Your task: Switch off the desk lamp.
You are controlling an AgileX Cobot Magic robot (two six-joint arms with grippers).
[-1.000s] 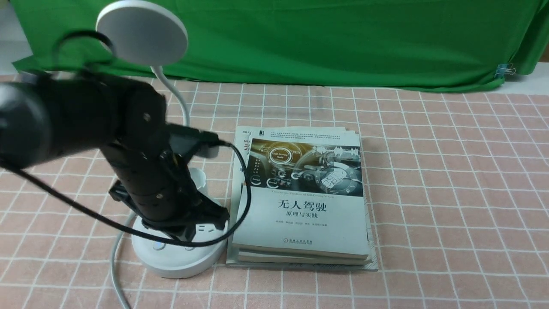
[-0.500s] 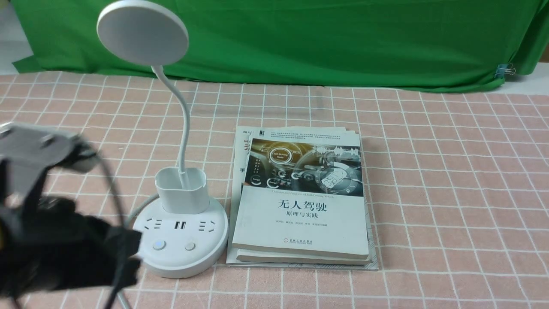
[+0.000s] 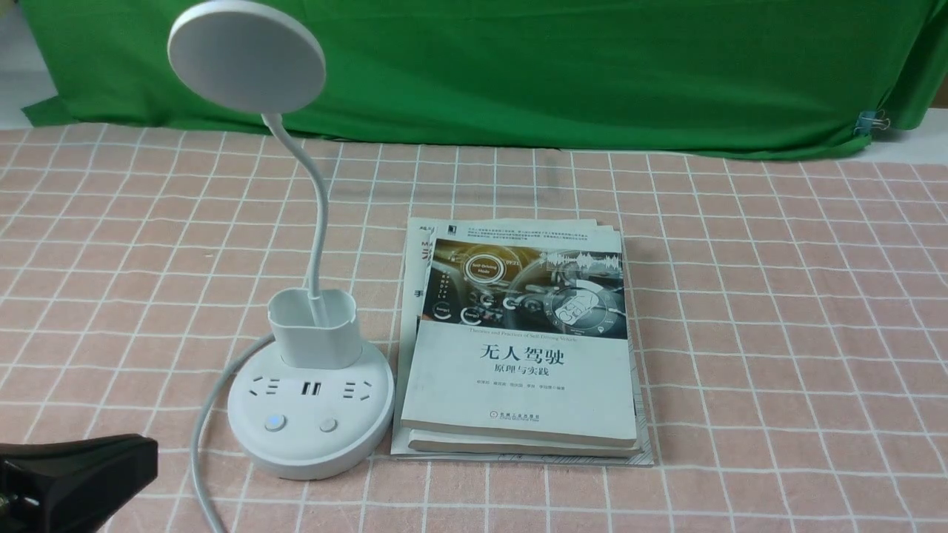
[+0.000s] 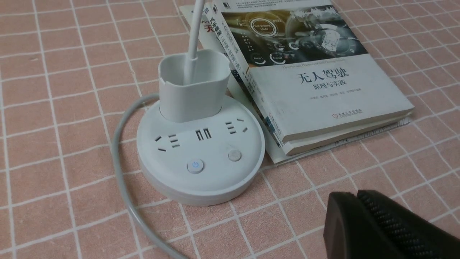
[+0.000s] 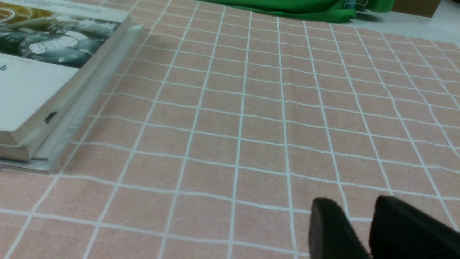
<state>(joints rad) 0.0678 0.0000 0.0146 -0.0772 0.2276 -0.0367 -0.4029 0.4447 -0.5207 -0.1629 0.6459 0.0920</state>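
The checked surface (image 3: 778,296) is carrying a stack of books (image 3: 518,385) and, just beside it on the robot's left, the desk lamp (image 3: 311,437), standing upright. The left end effector (image 3: 144,455), which was covering the lamp's base a second ago, is now raised in the air at the near left edge, well apart from the lamp, jaws pressed together on nothing; the right end effector (image 5: 355,203) is idling slightly spread and empty. With the disc head (image 3: 246,55) showing no glow, the press is probably done, though the left button (image 3: 275,423) is glowing blue.
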